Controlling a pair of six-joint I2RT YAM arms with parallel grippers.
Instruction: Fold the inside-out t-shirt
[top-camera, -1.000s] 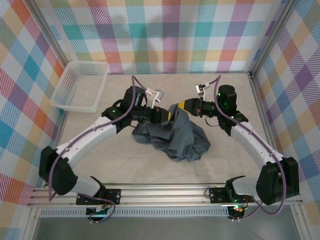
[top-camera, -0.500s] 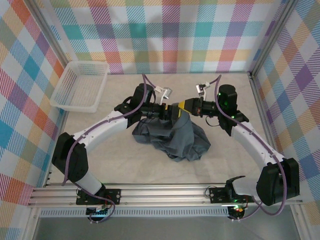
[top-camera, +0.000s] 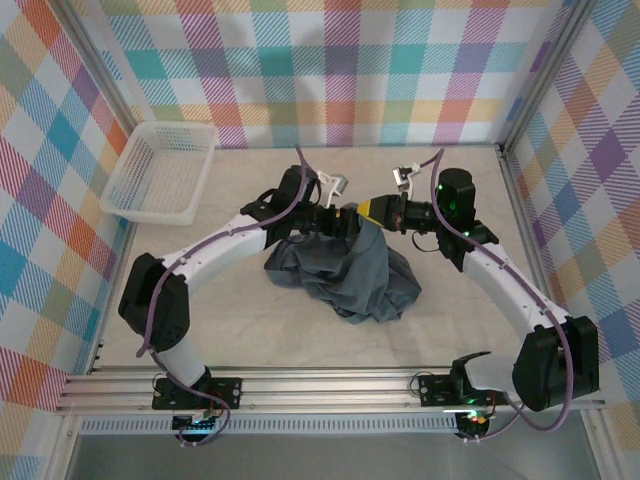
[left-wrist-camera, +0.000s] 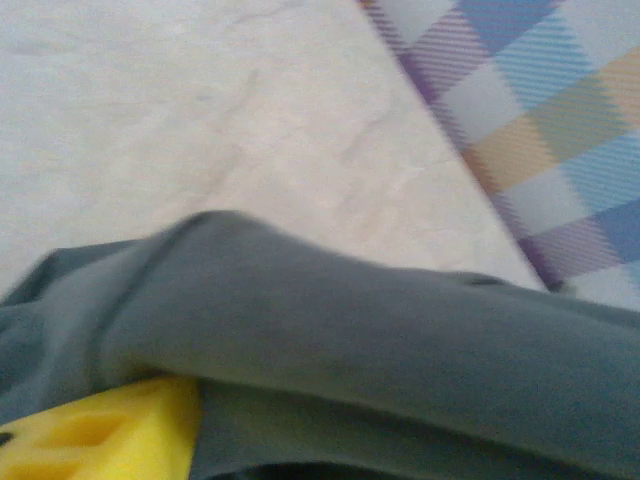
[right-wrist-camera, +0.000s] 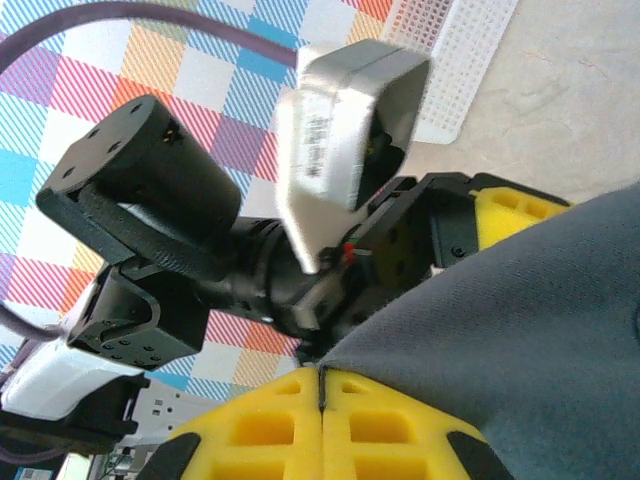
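Swinging in from the left over the last second, the left gripper (top-camera: 343, 218) now sits nose to nose with the right gripper (top-camera: 374, 210) just above frame centre. The right's yellow fingers (right-wrist-camera: 250, 435) are clenched together, pinching a fold of the inside-out t-shirt (top-camera: 350, 275). Grey cloth drapes over the left's one visible yellow finger (left-wrist-camera: 100, 440); whether that pair grips, can't tell. From the right's tips the shirt hangs into a crumpled heap on the table (top-camera: 230, 320), mid-frame.

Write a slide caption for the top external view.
Right gripper holds up an edge of the crumpled grey t-shirt, left gripper close beside it; white basket at far left.
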